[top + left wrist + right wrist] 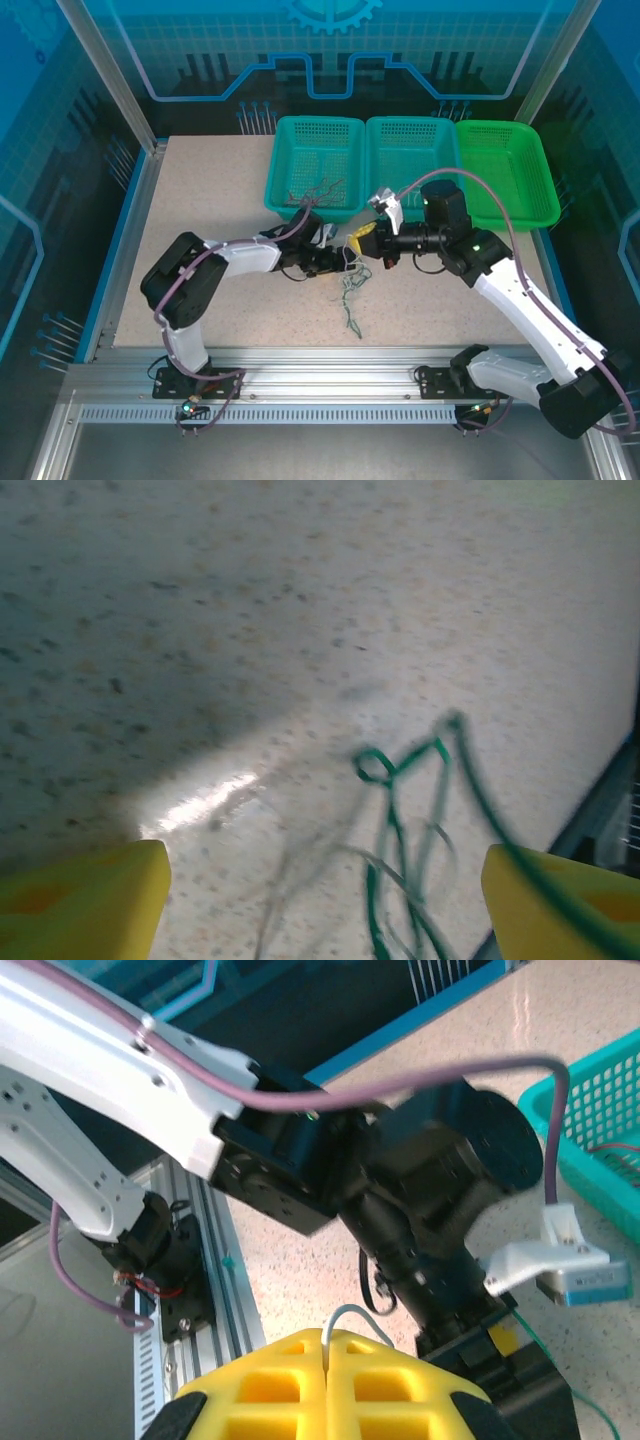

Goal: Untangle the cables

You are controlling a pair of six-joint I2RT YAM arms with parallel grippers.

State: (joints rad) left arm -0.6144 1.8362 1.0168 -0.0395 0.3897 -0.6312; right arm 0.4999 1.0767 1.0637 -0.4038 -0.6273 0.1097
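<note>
I see my left gripper point(320, 905) with its yellow fingers point(85, 900) in both lower corners, wide apart. Between them, blurred cables point(400, 770) loop on the speckled table point(200, 600).

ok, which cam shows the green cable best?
Left wrist: the green cable lies close up on the table, its loop and strands readable, though somewhat blurred and cut off at the bottom edge. Top external shows its whole run, but tiny. Right wrist catches a thin green strand at lower right.
</note>
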